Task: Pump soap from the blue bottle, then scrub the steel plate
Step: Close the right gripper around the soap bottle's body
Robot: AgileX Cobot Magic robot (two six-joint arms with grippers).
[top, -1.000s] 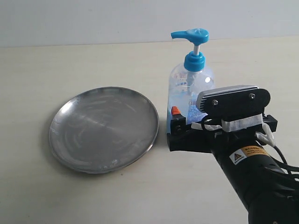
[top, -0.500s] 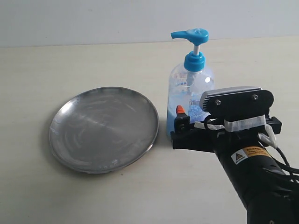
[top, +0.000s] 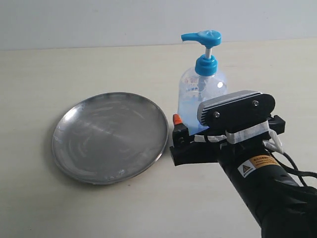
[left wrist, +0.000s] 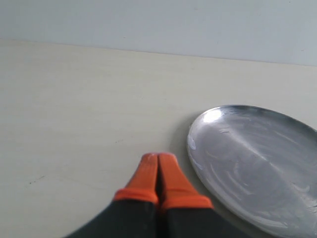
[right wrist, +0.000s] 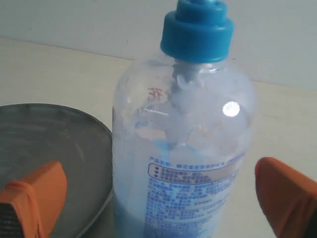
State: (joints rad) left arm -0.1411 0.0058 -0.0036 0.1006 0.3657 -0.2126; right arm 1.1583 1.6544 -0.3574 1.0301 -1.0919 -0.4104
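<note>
Desk (top: 74, 64) setup, pale and plain: blue bottle (top: 198, 89) standing upright just beside the steel plate (top: 111, 136), on the plate's right in the exterior view. No telling about actual contact between bottle and rim, bottle base hidden behind the right arm (top: 267, 188). Blue pump head (top: 202, 36) up top, spout aimed toward the plate side. Soap (top: 187, 106) showing as light blue liquid low down inside the clear plastic, upper part looking mostly see-through. Plate lying flat, dull grey, streaky and scuffed pretty much all over, raised rim catching a bit of light. Right gripper (right wrist: 161, 198) spread wide around the bottle's lower body, one orange fingertip (right wrist: 34, 196) off to each side, level with the printed label (right wrist: 198, 186), a clear gap on both sides, so straddling and not squeezing, holding nothing. From the exterior view only one of those orange tips (top: 176, 119) peeking out on the plate side, everything else tucked behind the grey wrist camera housing (top: 235, 109). Left gripper (left wrist: 158, 171) pinched fully together, orange tips (left wrist: 146, 173) pressed flat against each other with nothing between them, hanging over bare desk just beside the plate's rim, going by its own wrist view. Plate close by in that view too, same streaky surface.
</note>
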